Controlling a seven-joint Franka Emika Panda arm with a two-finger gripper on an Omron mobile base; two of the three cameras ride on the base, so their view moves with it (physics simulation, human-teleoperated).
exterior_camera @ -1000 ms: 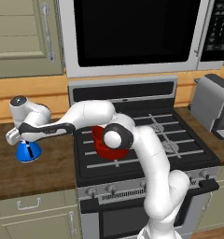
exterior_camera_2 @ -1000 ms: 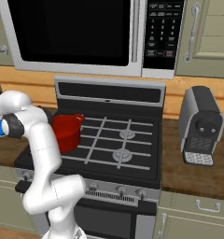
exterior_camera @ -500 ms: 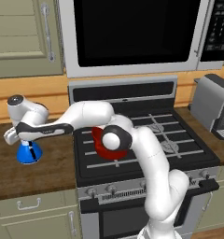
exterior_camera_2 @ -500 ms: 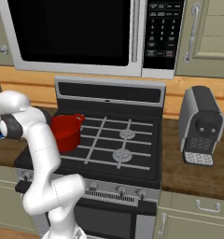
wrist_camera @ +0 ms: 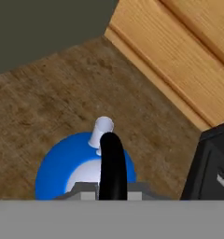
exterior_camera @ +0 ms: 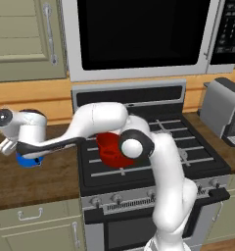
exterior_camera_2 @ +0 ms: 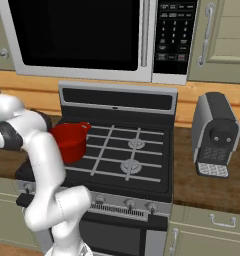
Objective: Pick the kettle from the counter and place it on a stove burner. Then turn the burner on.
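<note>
With the tool (wrist_camera: 112, 190) closed on the black handle (wrist_camera: 112, 161) of the blue kettle (exterior_camera: 27, 159), which sat on the counter (exterior_camera: 36, 181) left of the stove (exterior_camera: 153, 157), a straight lift would best clear the red pot (exterior_camera: 110, 147).

Red pot (exterior_camera_2: 69, 141) on stove's left side; coffee machine (exterior_camera_2: 215, 134) right; microwave (exterior_camera_2: 87, 37) above.

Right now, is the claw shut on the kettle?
Shut on it: in the hand view the claw pinches the kettle's black handle.
</note>
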